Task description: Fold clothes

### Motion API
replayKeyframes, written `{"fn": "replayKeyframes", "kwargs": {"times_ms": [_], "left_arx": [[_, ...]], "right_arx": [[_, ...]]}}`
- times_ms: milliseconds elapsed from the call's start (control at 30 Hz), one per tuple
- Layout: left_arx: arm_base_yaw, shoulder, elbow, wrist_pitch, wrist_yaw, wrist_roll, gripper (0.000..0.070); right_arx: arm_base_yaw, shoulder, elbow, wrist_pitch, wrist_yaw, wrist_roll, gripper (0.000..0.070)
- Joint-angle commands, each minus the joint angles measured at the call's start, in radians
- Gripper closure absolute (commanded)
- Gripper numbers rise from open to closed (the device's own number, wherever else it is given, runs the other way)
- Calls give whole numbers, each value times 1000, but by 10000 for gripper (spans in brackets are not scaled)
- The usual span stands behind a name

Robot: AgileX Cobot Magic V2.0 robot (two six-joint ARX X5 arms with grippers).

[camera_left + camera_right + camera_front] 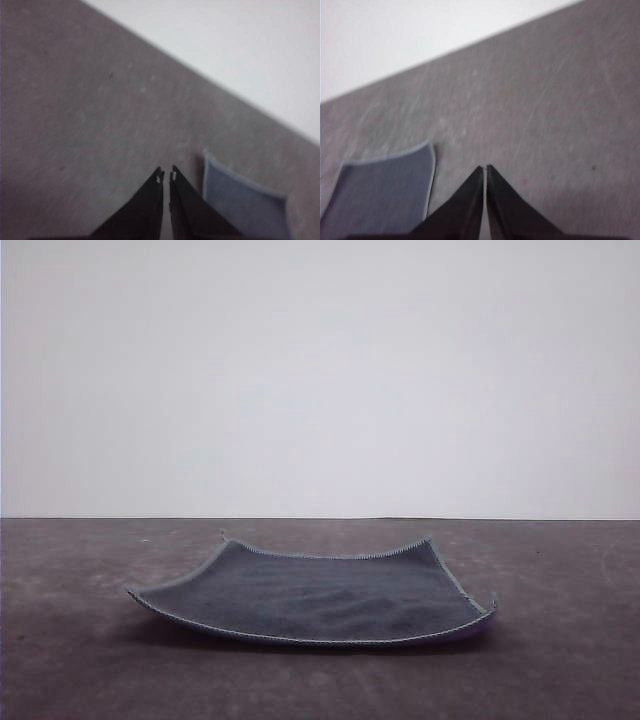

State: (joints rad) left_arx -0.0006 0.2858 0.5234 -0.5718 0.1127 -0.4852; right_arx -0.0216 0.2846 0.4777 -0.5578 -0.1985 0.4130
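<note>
- The left gripper (166, 176) has its two black fingers drawn together, tips almost meeting with only a thin slit between them, and nothing caught in that slit.
- It hangs over bare table, with a corner of the cloth (245, 205) lying just beside its fingers but not touching them.
- The right gripper (484, 169) looks the same: black fingers pressed close, tip to tip, holding nothing.
- From its wrist camera, the cloth (385, 192) lies close by the fingers with a strip of table between; the picture is soft with blur, so fine detail is lost.
- From the front, the cloth (315, 595) sits spread out in the middle of the table (560, 660), dark grey-blue face up, not folded.
- A pale grey stitched edge (300, 638) runs all round it.
- Its corners curl up off the surface, so the sheet looks dished, and it casts a shadow beneath the near edge.
- At the near right corner a sliver of purple underside (484, 622) peeks out.
- The table is a dull, brownish grey, scuffed with faint pale scratches.
- Behind it stands a plain white wall (320, 370).
</note>
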Motion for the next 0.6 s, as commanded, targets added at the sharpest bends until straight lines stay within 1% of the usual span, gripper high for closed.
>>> {"fn": "replayKeyframes", "kwargs": {"times_ms": [0,100,167,300,433,567], "left_arx": [[0,55,58,-46,12,112,688],[0,163,137,-128,37,176,689],[0,231,178,-168,69,212,688],[0,370,250,-223,171,278,689],[-1,479,295,-249,259,349,688],[-47,535,311,-238,271,373,689]], "right_arx": [[-1,54,39,-21,-18,-44,696],[-1,150,98,-54,-54,-118,695],[0,204,128,-58,-81,-159,696],[3,305,182,-57,-121,-240,696],[42,373,207,-56,-124,-282,694],[120,413,209,-54,-124,-297,694]]}}
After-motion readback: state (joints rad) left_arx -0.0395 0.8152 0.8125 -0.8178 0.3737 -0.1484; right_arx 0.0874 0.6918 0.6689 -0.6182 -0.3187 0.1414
